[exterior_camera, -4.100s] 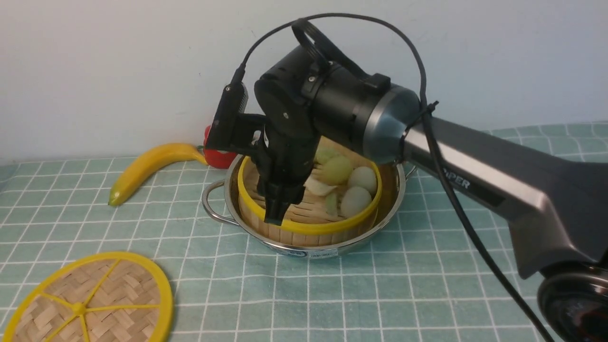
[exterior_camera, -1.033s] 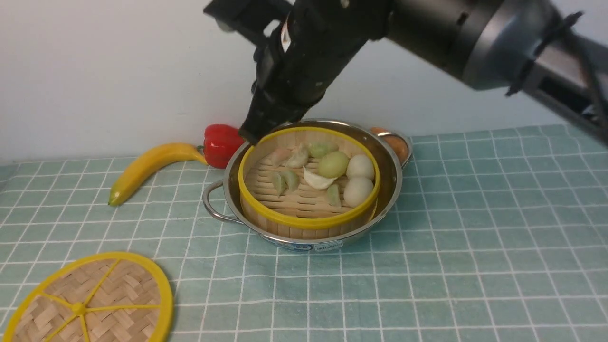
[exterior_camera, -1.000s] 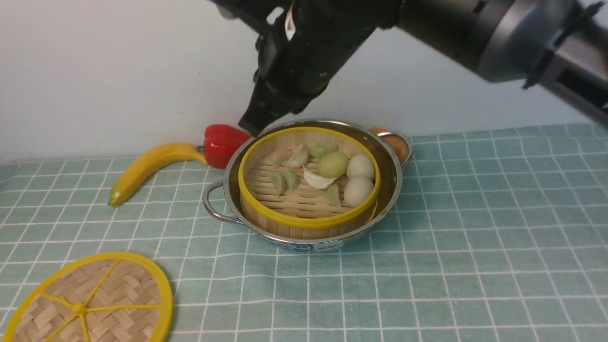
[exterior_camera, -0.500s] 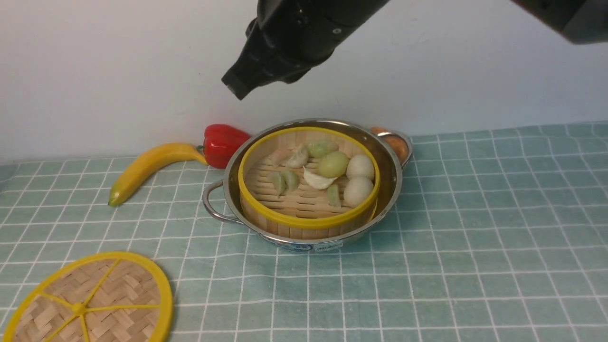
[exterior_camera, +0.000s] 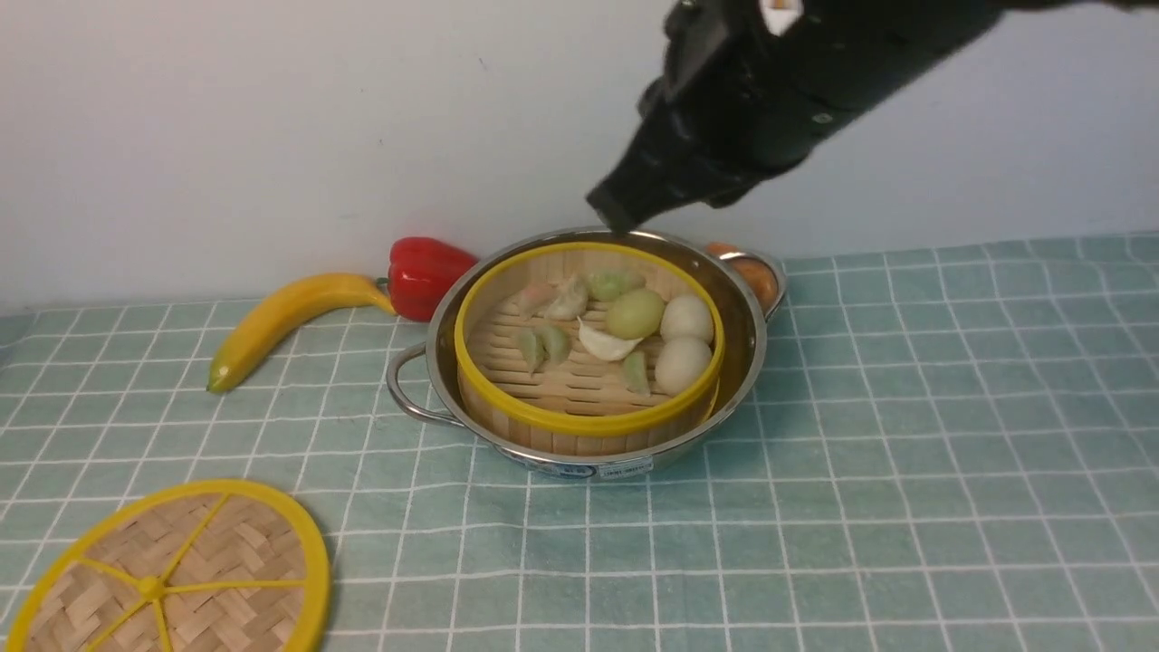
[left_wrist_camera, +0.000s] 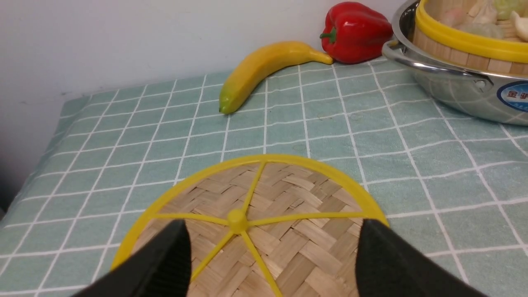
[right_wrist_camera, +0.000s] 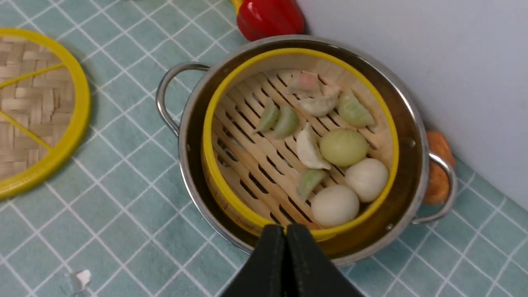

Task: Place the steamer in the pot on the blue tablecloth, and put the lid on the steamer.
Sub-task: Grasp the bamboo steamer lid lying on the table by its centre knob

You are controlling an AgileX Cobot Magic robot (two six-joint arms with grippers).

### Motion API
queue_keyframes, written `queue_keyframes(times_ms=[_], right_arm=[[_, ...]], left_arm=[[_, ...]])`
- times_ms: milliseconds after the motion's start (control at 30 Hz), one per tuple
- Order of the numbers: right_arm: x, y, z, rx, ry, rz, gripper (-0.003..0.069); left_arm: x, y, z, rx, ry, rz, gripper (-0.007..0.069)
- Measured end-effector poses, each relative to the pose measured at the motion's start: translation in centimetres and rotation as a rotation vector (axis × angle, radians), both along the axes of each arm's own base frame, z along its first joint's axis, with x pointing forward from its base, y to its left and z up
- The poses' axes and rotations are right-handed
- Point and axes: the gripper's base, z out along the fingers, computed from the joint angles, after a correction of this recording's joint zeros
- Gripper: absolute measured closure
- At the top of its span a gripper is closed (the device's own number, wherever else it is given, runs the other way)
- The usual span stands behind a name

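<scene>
The steamer [exterior_camera: 589,422] sat inside the pot [exterior_camera: 435,362], its dumplings and buns in view, and the lid [exterior_camera: 90,593] lay flat on the blue tablecloth [exterior_camera: 905,507], well apart from them on the robot's left. So I judged the first half done and the lid my next job. My right gripper [right_wrist_camera: 284,231] hung above the pot with its fingertips together and nothing between them. The left gripper [left_wrist_camera: 274,243] had its fingers spread wide before the lid, holding nothing.

I took the lid for a light thing, woven bamboo, a little springy across the middle and firmer at its thick yellow rim. The rim was where I wanted to take hold, one finger above and one beneath; the smooth band might slip or swing if pinched too near its edge. (Lying that flat, it looked a nuisance to get under.) The spokes seemed too thin to trust, and a hard squeeze on the weave could have bent it.
</scene>
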Motion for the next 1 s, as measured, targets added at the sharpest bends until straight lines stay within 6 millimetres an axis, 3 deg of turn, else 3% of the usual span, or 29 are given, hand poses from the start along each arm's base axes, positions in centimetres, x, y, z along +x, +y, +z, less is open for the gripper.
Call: queue_keyframes(times_ms=[33, 67, 167, 233, 333, 367, 400, 467, 533, 600, 633, 800, 1000], right_arm=[[-0.3, -0.5, -0.1, 0.005, 0.002, -0.007, 0.0643], [-1.4, -3.6, -0.5, 0.066, -0.035, -0.067, 0.0637], [-2.4, -7.1, -1.2, 0.148, -0.073, -0.160, 0.0630], [-4.0, -11.9, -3.0, 0.234, -0.122, -0.299, 0.0621], [-6.6, -16.0, -5.3, 0.311, -0.205, -0.413, 0.0614], [-6.8, -16.3, -5.5, 0.317, -0.213, -0.420, 0.0613], [-8.9, -18.3, -7.2, 0.364, -0.282, -0.475, 0.0608], [-11.3, -19.9, -9.3, 0.406, -0.365, -0.518, 0.0602], [-13.7, -20.9, -11.5, 0.438, -0.448, -0.547, 0.0595], [-14.7, -21.3, -12.7, 0.449, -0.485, -0.558, 0.0592], [-16.2, -21.8, -14.8, 0.461, -0.534, -0.578, 0.0586], [-18.5, -22.3, -19.3, 0.471, -0.607, -0.614, 0.0571], [-19.5, -22.4, -21.5, 0.457, -0.646, -0.605, 0.0553]], left_arm=[[0.0, 0.0, 0.0, 0.000, 0.000, 0.000, 0.0130], [0.0, 0.0, 0.0, 0.000, 0.000, 0.000, 0.0130], [0.0, 0.0, 0.0, 0.000, 0.000, 0.000, 0.0130], [0.0, 0.0, 0.0, 0.000, 0.000, 0.000, 0.0130], [0.0, 0.0, 0.0, 0.000, 0.000, 0.000, 0.0130], [0.0, 0.0, 0.0, 0.000, 0.000, 0.000, 0.0130], [0.0, 0.0, 0.0, 0.000, 0.000, 0.000, 0.0130], [0.0, 0.0, 0.0, 0.000, 0.000, 0.000, 0.0130], [0.0, 0.0, 0.0, 0.000, 0.000, 0.000, 0.0130], [0.0, 0.0, 0.0, 0.000, 0.000, 0.000, 0.0130], [0.0, 0.0, 0.0, 0.000, 0.000, 0.000, 0.0130], [0.0, 0.0, 0.0, 0.000, 0.000, 0.000, 0.0130], [0.0, 0.0, 0.0, 0.000, 0.000, 0.000, 0.0130]])
